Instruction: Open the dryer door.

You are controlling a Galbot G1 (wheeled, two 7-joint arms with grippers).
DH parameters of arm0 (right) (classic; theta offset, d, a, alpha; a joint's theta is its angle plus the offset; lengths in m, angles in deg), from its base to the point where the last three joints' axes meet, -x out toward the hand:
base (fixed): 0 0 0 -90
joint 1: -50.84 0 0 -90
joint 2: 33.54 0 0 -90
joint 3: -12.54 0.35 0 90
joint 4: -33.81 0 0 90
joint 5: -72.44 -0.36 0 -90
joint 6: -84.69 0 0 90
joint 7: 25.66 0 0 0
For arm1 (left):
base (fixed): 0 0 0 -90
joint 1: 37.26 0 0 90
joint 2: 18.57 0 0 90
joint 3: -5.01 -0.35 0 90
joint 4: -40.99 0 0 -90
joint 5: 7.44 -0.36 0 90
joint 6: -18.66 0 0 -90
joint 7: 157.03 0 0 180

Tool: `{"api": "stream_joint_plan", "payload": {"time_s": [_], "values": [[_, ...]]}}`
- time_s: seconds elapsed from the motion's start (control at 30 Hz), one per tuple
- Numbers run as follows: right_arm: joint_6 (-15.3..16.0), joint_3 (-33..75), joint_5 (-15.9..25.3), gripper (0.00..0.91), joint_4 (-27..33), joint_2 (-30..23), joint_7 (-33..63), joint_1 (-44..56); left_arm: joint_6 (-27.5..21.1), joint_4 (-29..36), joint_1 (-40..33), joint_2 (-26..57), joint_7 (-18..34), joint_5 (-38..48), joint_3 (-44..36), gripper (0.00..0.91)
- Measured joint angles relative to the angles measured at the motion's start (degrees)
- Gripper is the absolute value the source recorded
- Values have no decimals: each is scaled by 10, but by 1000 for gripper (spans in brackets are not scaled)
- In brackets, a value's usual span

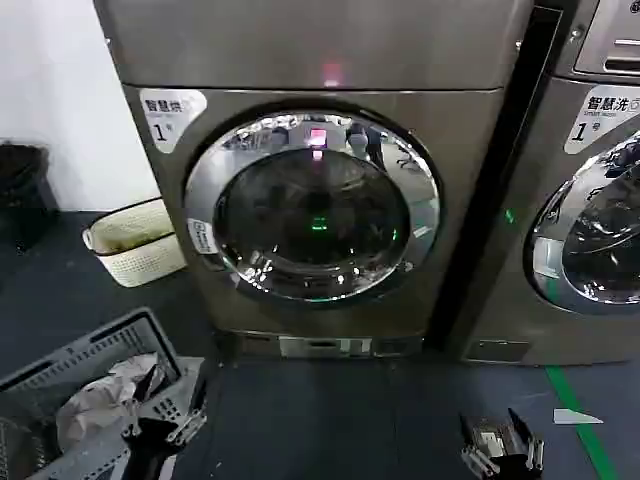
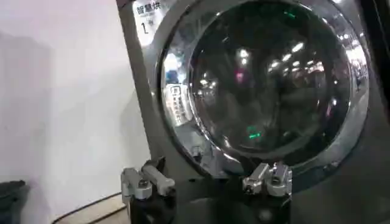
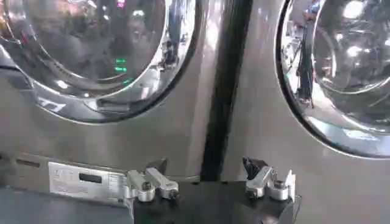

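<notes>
While both our left gripper and right gripper are hanging spread and empty at the frame's bottom, we are risking reaching for the neighbouring machine's door at the right edge instead of the closed dryer door at centre.

The dryer door is a large round porthole with a wide shiny chrome rim and a dark tinted glass centre. It sits shut, flush against the front of the bronze-grey machine, below that machine's white corner label.
</notes>
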Motion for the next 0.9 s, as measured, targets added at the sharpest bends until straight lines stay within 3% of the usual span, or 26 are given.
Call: {"api": "stream_joint_plan", "payload": {"time_s": [0.17, 0.4, 0.83, 0.9], "values": [[-2, -2, 0, 907, -1, 14, -1, -23, -1, 8, 1, 0, 0, 0, 0, 907], [24, -20, -1, 907, -4, 45, -16, -72, -5, 14, 4, 0, -1, -2, 0, 907], [135, -102, -18, 907, -15, 136, -38, -197, -11, 23, 6, -11, -3, -11, -2, 907], [140, -119, -20, 907, -11, 144, -35, -219, -11, 25, 7, -12, -3, -12, -2, 907]]}}
